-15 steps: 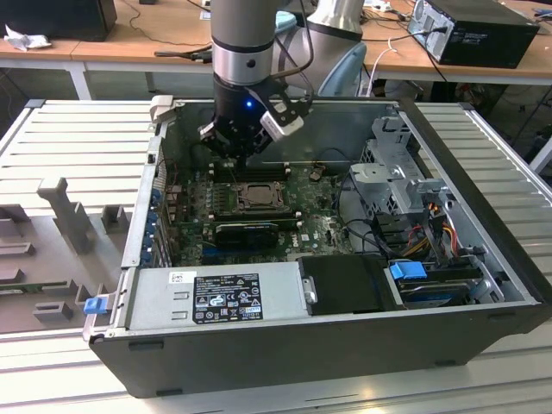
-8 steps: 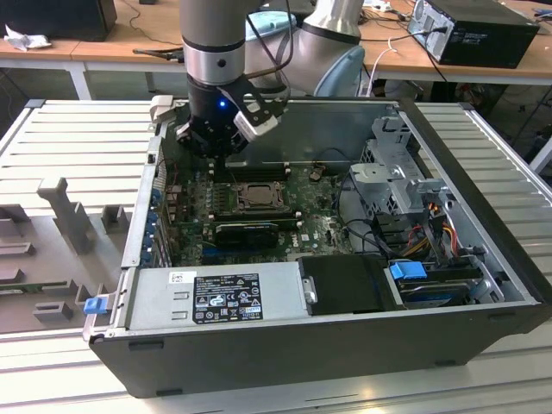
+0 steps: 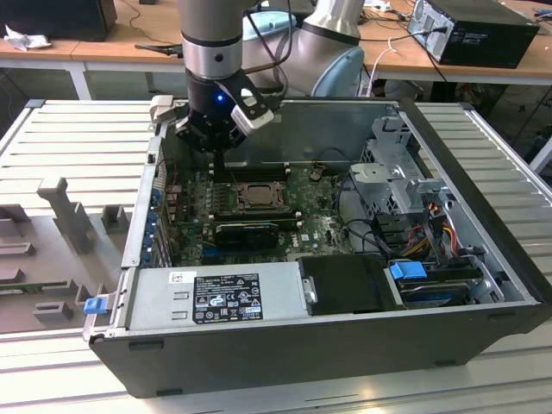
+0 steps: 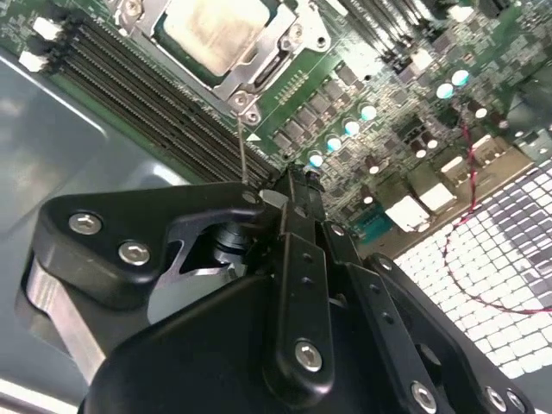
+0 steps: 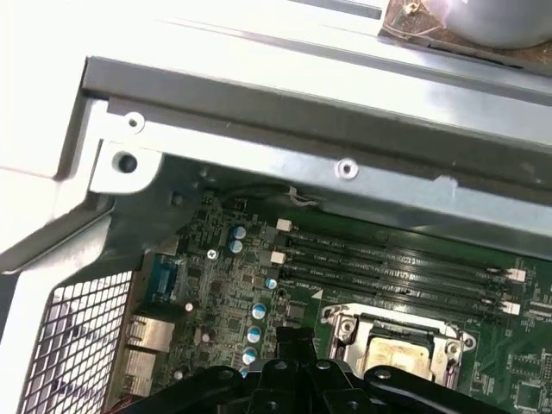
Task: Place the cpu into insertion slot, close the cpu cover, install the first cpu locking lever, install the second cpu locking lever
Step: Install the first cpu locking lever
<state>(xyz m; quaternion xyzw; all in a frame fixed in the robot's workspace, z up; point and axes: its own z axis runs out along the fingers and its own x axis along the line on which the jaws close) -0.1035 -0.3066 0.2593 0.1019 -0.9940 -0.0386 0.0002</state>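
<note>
The gripper [image 4: 293,183] hangs low inside the open computer case [image 3: 285,345], its fingers drawn together with no gap showing between the tips. A thin wire locking lever [image 4: 241,151] rises from the socket's corner to just beside them, and I cannot tell whether the tips pinch it or merely stand next to it. Beyond the lever, the cpu [image 4: 214,33] lies flat in the insertion slot [image 5: 342,329], pale top up, and the cpu cover [image 4: 226,79] appears to lie down around it, so the chip shows through the window. The lever stands up and is not latched. By the look of it the lever is stiff, springy and smooth, likely to slip from a loose pinch, so the place to take it is probably near its free end. The chip is light and rigid but probably delicate underneath. It is best left where it sits, or handled by its edges. The cover is thin sheet metal that would bend if forced. Long memory slots [image 4: 147,95] run alongside the socket on the green motherboard [image 4: 379,95], which lies on the case floor. In the exterior view the case also holds a grey power supply [image 3: 216,293] along its near wall, a metal drive cage [image 3: 397,164] towards the exterior view's right and a bundle of cables [image 3: 440,220] by it. The case rests on a slatted table [image 3: 78,138]
</note>
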